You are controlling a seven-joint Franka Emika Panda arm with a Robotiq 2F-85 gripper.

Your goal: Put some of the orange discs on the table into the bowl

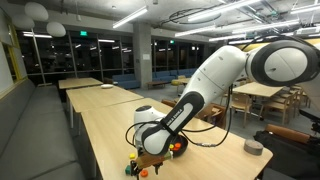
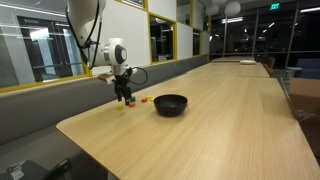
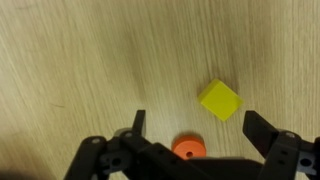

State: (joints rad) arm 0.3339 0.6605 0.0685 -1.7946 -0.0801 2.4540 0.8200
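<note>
**Tool** point(image 3: 196, 122): released, jaws wide apart, nothing between the pads. It hangs low over the surface point(image 3: 70, 60). Whether the tips touch the wood I cannot tell.

**Disc** point(image 3: 187, 149): one orange disc lies flat on the surface inside the span of my jaws. It sits close to the tool's base and roughly central. It is not gripped and touches neither finger.

**Yellow piece** point(image 3: 219, 100): this also lies within the span, ahead of the disc and apart from it. It is nearer the finger at the right of the wrist view. I judge it a hazard, since closing as I stand may catch it along with the disc, or instead of it.

**Bowl** point(image 2: 170, 109): stands upright on the surface, near the tool and to one side, not touching it. Its inside reads dark, but orange pieces show in it.

**Progress, as a judgement:** the pick is lined up but not made. No disc is in hand and orange pieces are seen in the bowl. Left to do: settle the jaws on the disc alone, close, lift, carry it across to the bowl and let go. Then I repeat for further discs.
</note>
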